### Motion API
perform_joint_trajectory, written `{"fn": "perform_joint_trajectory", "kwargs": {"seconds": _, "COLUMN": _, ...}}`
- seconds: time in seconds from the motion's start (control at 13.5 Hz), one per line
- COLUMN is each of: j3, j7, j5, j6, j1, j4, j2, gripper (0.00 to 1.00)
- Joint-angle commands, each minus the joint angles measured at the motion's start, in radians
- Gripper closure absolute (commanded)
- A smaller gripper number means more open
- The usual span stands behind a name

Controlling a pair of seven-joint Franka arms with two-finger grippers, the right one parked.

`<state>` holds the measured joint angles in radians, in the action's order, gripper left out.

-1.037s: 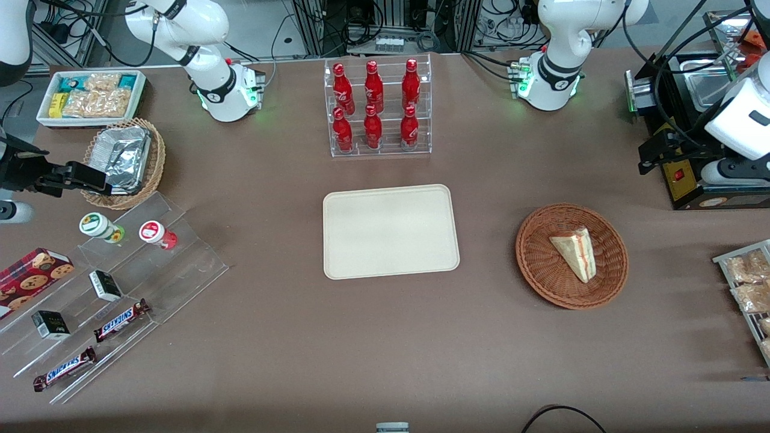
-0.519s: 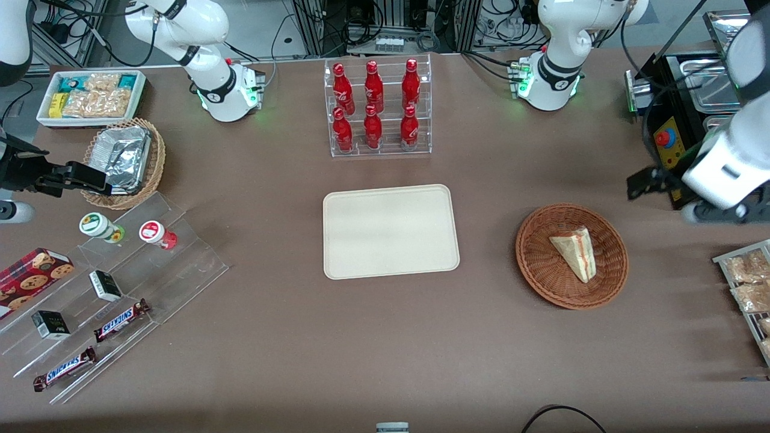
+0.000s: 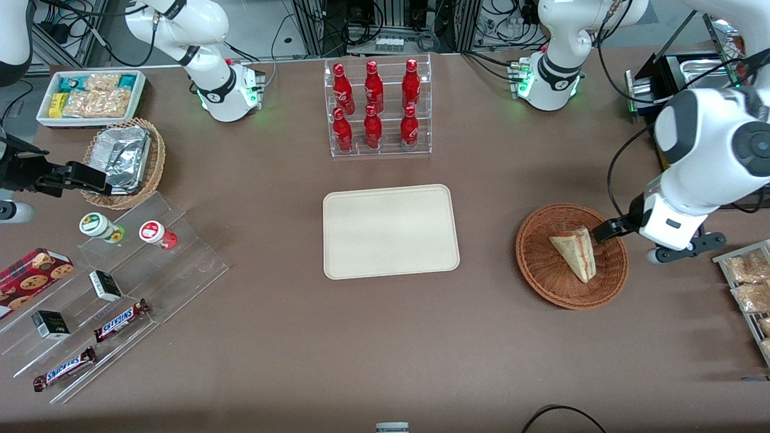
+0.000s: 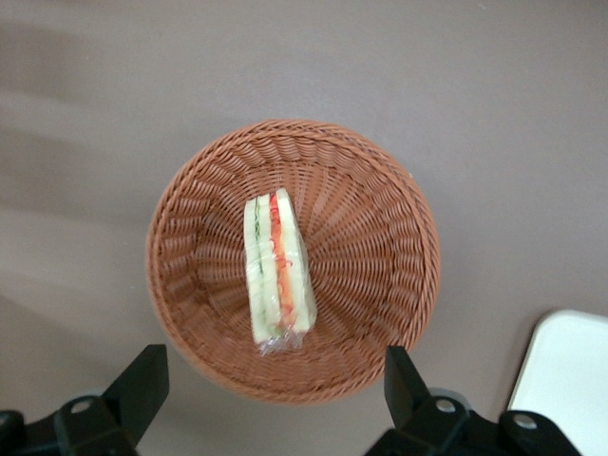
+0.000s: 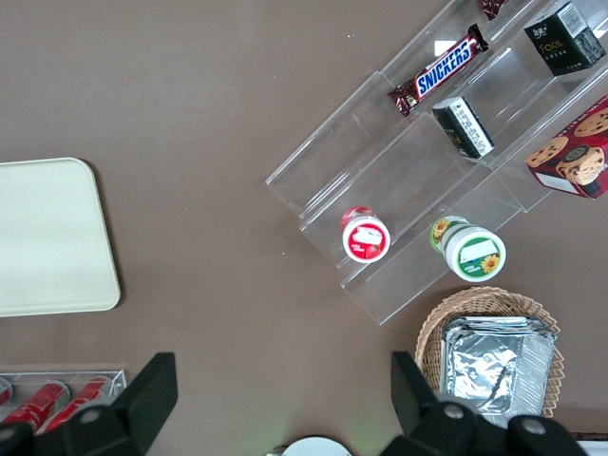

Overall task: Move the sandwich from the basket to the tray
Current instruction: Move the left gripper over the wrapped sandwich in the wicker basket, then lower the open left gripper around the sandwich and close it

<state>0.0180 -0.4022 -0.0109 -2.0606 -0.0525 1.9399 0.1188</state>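
Brown table (image 3: 385,337) spread under everything, mostly bare toward the middle. Tray (image 3: 391,231) well off from the gripper toward the parked arm's end, flat and unloaded. Basket (image 4: 293,258) directly below the gripper (image 4: 271,399), seen nearly centred from the wrist. Sandwich (image 4: 276,269) lying in the basket's bowl, filling stripe facing up, roughly in line with the gap between the fingers (image 4: 142,385), which stand wide apart with nothing held. Height above the basket hard to judge, probably well clear of the rim.

Step in hand, judged: lowering for the grasp. Best done by centring over the wedge, turning so the pads close across the two bread faces rather than along the length, squeezing gently since soft bread likely crushes, and keeping fingertips off the woven wall. Bottle rack (image 3: 377,108) far off, no obstacle.
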Motion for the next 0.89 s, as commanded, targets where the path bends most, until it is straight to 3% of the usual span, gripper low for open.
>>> {"fn": "perform_joint_trajectory", "kwargs": {"seconds": 0.0, "j3": 0.005, "j7": -0.084, "j5": -0.006, "j6": -0.128, "j1": 0.002, "j4": 0.137, "j2": -0.045, "gripper": 0.00}}
{"fn": "perform_joint_trajectory", "kwargs": {"seconds": 0.3, "j3": 0.005, "j7": -0.086, "j5": -0.004, "j6": -0.269, "j1": 0.003, "j4": 0.252, "j2": -0.033, "gripper": 0.00}}
{"fn": "perform_joint_trajectory", "kwargs": {"seconds": 0.81, "j3": 0.005, "j7": -0.089, "j5": -0.009, "j6": -0.412, "j1": 0.005, "j4": 0.295, "j2": 0.061, "gripper": 0.00}}
